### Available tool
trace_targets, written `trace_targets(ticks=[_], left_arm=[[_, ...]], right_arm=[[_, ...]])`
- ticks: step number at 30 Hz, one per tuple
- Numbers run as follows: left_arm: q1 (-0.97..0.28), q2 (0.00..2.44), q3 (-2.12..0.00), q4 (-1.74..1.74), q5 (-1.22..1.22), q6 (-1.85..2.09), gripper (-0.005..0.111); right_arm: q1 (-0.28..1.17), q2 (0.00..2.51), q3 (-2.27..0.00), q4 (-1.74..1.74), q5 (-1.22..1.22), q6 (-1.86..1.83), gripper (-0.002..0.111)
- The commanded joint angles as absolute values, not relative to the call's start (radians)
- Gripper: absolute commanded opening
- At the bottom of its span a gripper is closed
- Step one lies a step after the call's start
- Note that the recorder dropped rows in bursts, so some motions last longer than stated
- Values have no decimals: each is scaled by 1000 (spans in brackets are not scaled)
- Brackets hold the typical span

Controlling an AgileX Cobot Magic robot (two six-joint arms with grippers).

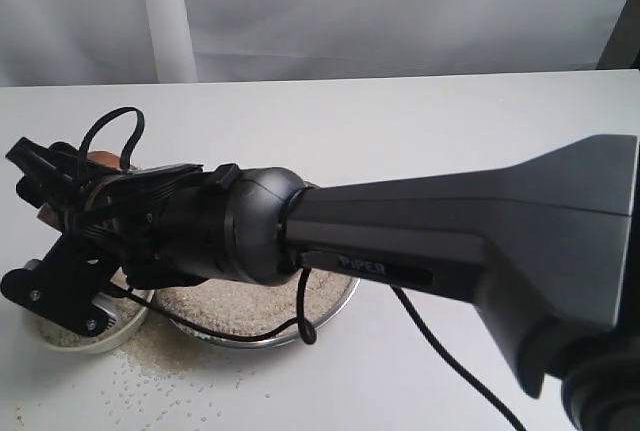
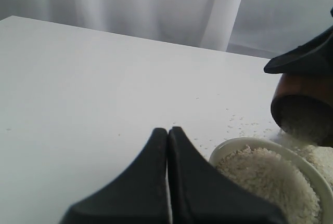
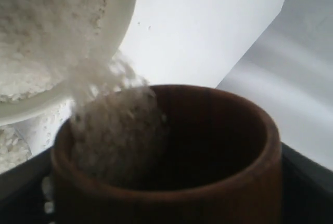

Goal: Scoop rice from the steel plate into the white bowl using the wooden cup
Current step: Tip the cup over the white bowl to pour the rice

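My right gripper (image 1: 70,176) reaches across to the left and is shut on the wooden cup (image 1: 104,161), tipped on its side over the white bowl (image 1: 122,331). In the right wrist view, rice (image 3: 112,130) slides out of the cup (image 3: 218,151) toward the bowl (image 3: 122,21). The left wrist view shows the cup (image 2: 302,104) with grains falling onto the bowl's heaped rice (image 2: 270,182). My left gripper (image 2: 167,129) is shut and empty, held higher than the bowl's rim (image 2: 234,145). The steel plate (image 1: 338,303) holds rice (image 1: 235,303) and is mostly hidden under the right arm.
Loose grains (image 1: 150,381) are scattered on the white table in front of the bowl and plate, and more (image 2: 239,122) lie behind the bowl. A black cable (image 1: 300,326) hangs from the right arm over the plate. A white curtain backs the table.
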State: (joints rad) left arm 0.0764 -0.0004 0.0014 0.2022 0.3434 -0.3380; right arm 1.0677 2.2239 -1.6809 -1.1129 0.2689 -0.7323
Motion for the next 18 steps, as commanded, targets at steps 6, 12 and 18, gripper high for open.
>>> trace_targets(ticks=[6,12,18], left_arm=[[70,0,0,196,337,-340,0],[70,0,0,196,337,-340,0],[70,0,0,196,337,-340,0]], right_arm=[[1071,2221,-1689,-1208,277,-734,0],[1072,2221,-1689,-1244,273,-734,0],[1084,2221,-1689,-1296,273,-729,0]])
